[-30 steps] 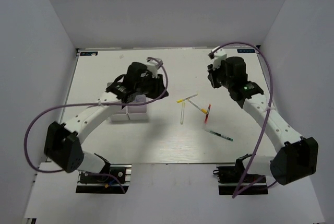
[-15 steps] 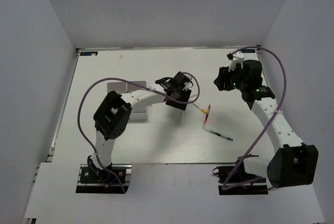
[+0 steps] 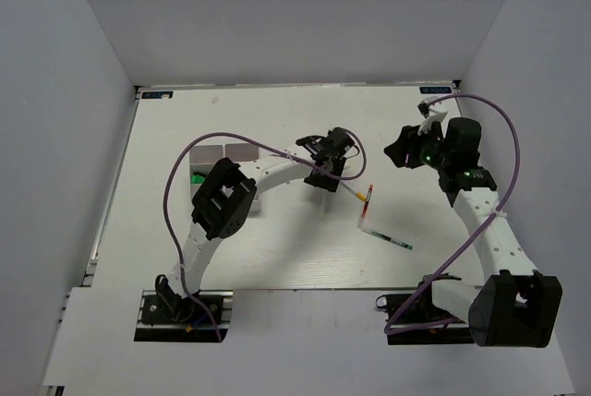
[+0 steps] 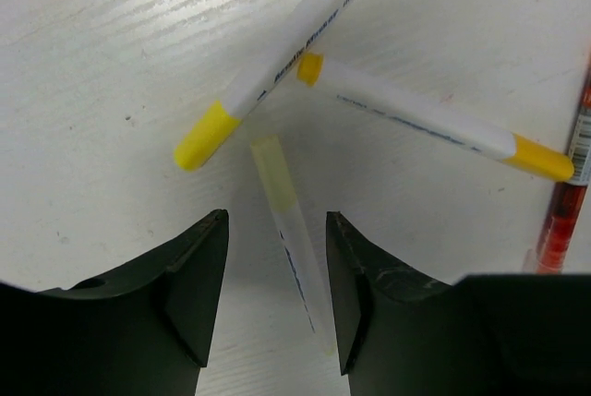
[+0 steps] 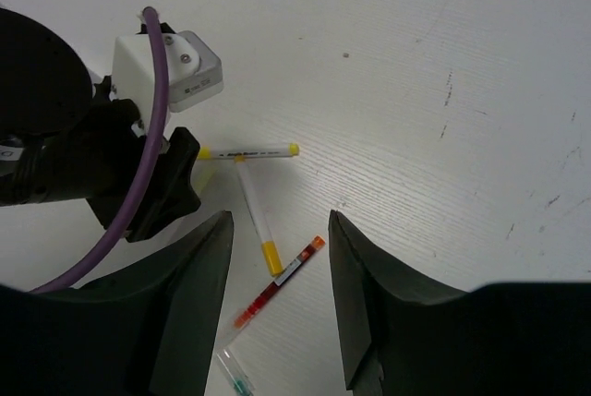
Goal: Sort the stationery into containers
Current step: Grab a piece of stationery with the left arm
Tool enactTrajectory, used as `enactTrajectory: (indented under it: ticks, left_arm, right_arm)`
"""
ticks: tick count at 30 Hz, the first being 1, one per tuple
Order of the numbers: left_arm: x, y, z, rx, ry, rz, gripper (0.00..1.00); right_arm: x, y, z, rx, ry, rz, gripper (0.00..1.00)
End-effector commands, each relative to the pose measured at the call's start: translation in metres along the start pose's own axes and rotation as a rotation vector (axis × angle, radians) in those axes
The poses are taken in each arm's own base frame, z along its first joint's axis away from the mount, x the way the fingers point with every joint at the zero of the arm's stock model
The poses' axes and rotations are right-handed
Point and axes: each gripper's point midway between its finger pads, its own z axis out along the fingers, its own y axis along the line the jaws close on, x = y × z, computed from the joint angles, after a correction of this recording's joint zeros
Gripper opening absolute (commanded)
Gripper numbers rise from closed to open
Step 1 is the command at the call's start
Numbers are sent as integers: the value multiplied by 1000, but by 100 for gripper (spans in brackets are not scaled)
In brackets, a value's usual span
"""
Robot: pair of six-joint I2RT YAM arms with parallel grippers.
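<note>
**Left jaws straddle a thin pen, with other pens near its tip**

At the left of your overhead view sits the white tray point(image 3: 242, 151), partly hidden by the left arm, with something green point(image 3: 197, 176) in one compartment. Moving right, your left gripper point(image 4: 275, 253) hangs low over the table. Its jaws stand apart on either side of a pale-tipped pen point(image 4: 277, 174) and are not clamped on it. That pen's tip lies a little short of the spot where a first yellow-capped pen point(image 4: 286, 45) meets a second yellow-capped pen point(image 4: 425, 119). A red pen point(image 4: 563, 202) lies just beside them, and a teal-tipped pen point(image 3: 388, 239) lies nearer the arm bases. Furthest right, your right gripper point(image 5: 279, 248) hovers high, jaws apart and empty.

If you close off-centre, the thin pen will likely roll or pivot free. Lifting it may knock the yellow-capped pens out of place.
</note>
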Motion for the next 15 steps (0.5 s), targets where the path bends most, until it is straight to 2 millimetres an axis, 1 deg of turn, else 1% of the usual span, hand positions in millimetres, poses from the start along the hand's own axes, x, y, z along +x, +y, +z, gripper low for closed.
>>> enactTrajectory:
  ticks: [1, 2, 3, 4, 5, 6, 10, 12, 13, 14, 15]
  left_arm:
    - [-13, -1, 1, -27, -18, -7, 55]
    - [-13, -2, 3, -29, -13, -5, 55]
    - [-20, -3, 1, -33, -26, -8, 54]
    - [-18, -2, 4, -38, -15, -5, 53]
    - [-15, -2, 8, -43, -6, -3, 50]
    - [-18, -3, 7, -39, -14, -5, 48]
    - [-12, -1, 10, -50, 11, -8, 44]
    - [-3, 2, 13, -59, 31, -4, 37]
    - [-2, 1, 10, -51, 34, -4, 35]
    - [6, 2, 13, -49, 56, -1, 28]
    - [2, 1, 9, -41, 38, -5, 24]
  right_arm:
    - [-20, 10, -8, -56, -91, -6, 52]
    - [-20, 13, -9, -63, -99, -9, 52]
    - [-19, 15, -10, -77, -101, -6, 52]
    - [-19, 6, -13, -54, -106, 5, 52]
    - [-22, 5, -16, -53, -117, 3, 52]
    - [-18, 5, -17, -57, -112, 9, 52]
    - [-20, 7, -22, -78, -125, 19, 52]
    - [-21, 8, -25, -88, -134, 22, 52]
    - [-21, 7, -25, -90, -133, 27, 52]
    - [-22, 9, -26, -98, -137, 24, 52]
    - [-21, 8, -26, -101, -135, 29, 52]
